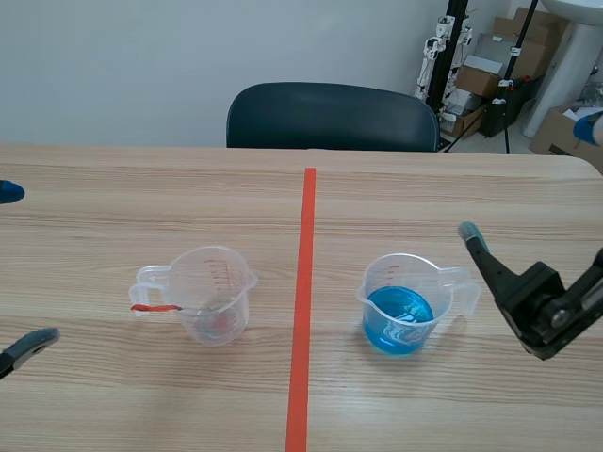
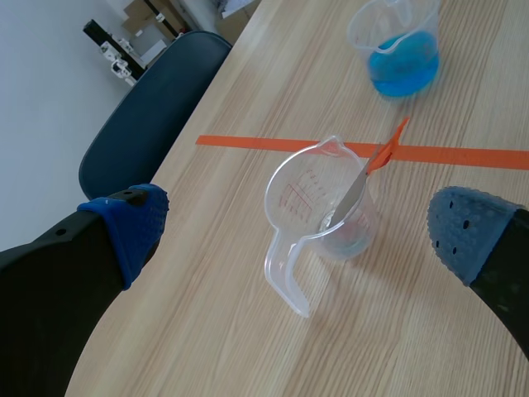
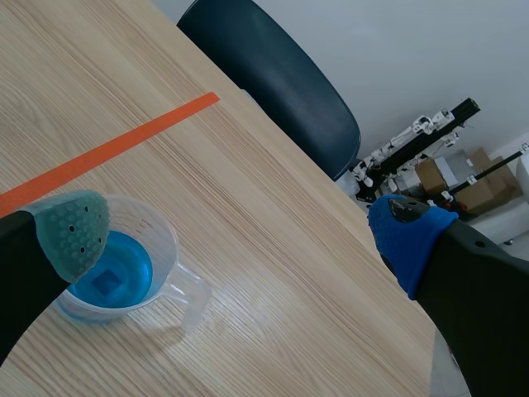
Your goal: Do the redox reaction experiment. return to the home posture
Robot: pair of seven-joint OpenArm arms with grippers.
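Observation:
A clear measuring cup (image 1: 215, 294) with red markings stands left of the tape line. A thin tool with an orange-red handle (image 1: 153, 307) leans in it. In the left wrist view this cup (image 2: 291, 186) sits ahead of my left gripper (image 2: 302, 213), and the tool (image 2: 364, 178) slants over its rim. A second cup (image 1: 400, 303) holding blue liquid stands right of the line. My left gripper (image 1: 21, 267) is open at the table's left edge. My right gripper (image 1: 528, 179) is open, just right of the blue cup (image 3: 116, 277), and holds nothing.
An orange-red tape line (image 1: 303, 311) runs down the middle of the wooden table (image 1: 424, 202). A dark chair (image 1: 330, 118) stands behind the far edge. Boxes and stands (image 1: 490, 75) fill the back right corner of the room.

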